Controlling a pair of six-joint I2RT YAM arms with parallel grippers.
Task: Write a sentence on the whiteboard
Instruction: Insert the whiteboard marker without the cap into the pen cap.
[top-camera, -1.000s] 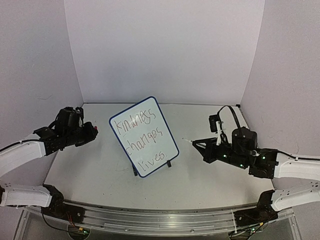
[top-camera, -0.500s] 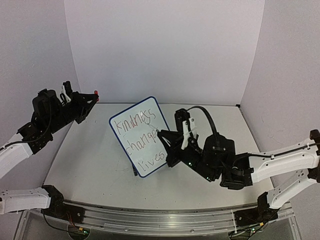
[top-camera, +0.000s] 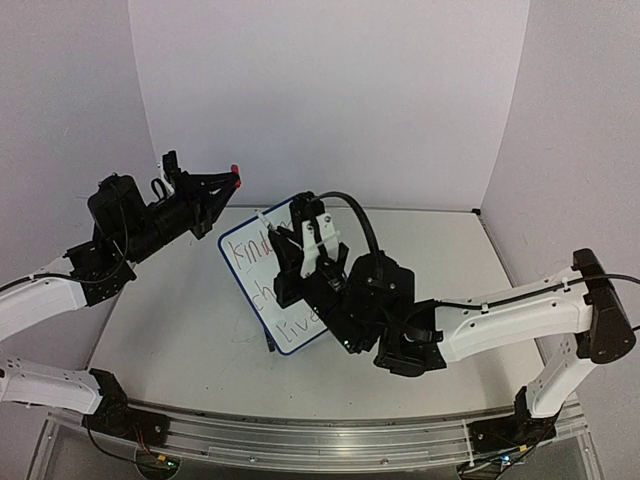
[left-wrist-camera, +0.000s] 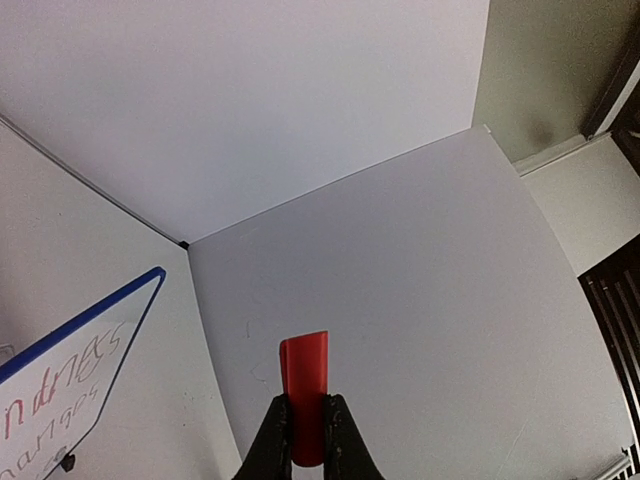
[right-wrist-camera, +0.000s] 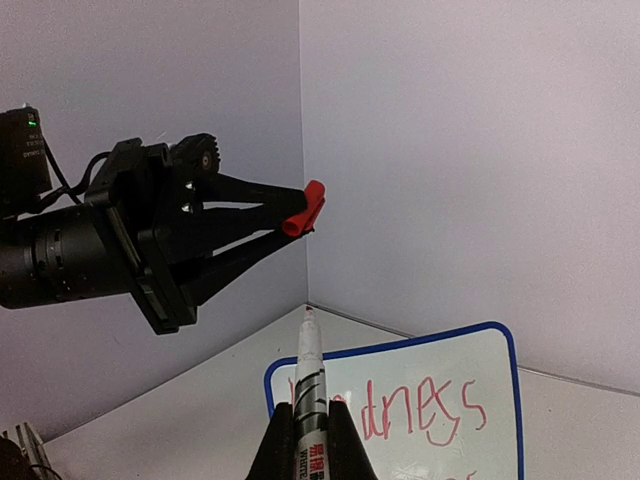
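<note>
Whiteboard (top-camera: 250, 278) stands propped on the table (top-camera: 165, 320), about mid-table, with its face leaning back and one black foot (top-camera: 270, 347) showing under its lower edge. The sentence (top-camera: 248, 262) is on it in thin red handwriting. From above, only the left ends of the lines are readable, because the right arm covers the rest of the board. The right wrist view shows the end of "kindness" on the top line.

Right gripper (top-camera: 298, 238) hangs over the board's upper half. Its jaws are closed tight on a white marker (right-wrist-camera: 308, 385) with black print on the barrel. The marker's bare tip points up past the board's top-left corner. The tip is not touching the board surface.

Left gripper (top-camera: 222, 181) is raised to the left of the board, above its top-left corner and clear of it. Its jaws are pinched nearly shut on a red cap (left-wrist-camera: 304, 385), gripped around its middle so it lies across the fingertips with both ends sticking out.

In the right wrist view, the cap sits above the marker tip with a clear gap between them, the cap's end tilted slightly off the marker's line.
</note>
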